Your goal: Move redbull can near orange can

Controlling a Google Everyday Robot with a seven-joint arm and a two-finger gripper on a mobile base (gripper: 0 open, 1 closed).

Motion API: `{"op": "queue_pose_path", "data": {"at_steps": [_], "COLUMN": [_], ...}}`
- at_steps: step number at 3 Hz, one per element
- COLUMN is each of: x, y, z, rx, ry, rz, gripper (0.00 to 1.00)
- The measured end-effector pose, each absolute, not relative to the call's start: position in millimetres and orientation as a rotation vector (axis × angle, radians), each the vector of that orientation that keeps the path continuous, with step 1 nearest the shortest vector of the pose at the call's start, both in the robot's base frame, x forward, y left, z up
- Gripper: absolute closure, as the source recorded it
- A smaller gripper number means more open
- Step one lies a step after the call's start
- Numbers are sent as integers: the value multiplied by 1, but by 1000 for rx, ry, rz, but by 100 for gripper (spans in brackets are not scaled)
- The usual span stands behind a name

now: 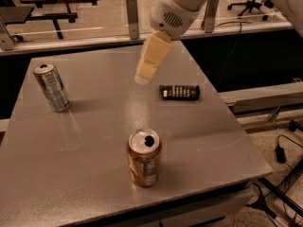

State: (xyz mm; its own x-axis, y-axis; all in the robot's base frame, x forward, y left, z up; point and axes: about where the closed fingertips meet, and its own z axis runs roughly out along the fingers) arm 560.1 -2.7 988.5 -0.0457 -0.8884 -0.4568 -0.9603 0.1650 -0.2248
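Note:
The redbull can (pixel 52 87), slim and silver-grey with bluish marks, stands upright at the table's left side. The orange can (pixel 144 158), wider and orange-brown with a silver pull-tab top, stands upright near the front middle of the table. My gripper (pixel 143 76) hangs above the middle of the table, its cream-coloured fingers pointing down and to the left. It holds nothing. It is well to the right of the redbull can and behind the orange can.
A dark snack bar (pixel 179 92) lies flat to the right of the gripper. The grey table (pixel 213 141) drops off at its right and front edges. Railings and other tables stand behind.

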Motion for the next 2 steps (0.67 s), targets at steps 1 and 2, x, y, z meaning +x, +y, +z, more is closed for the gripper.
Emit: {"op": "queue_pose_path", "data": {"at_steps": [1,2], "x": [563,564], "y": [51,102], "z": [976,966], "rx": [-1744,-1733], "ry": [1966,1982], "rz": [201,219], "gripper": [0,0]}}
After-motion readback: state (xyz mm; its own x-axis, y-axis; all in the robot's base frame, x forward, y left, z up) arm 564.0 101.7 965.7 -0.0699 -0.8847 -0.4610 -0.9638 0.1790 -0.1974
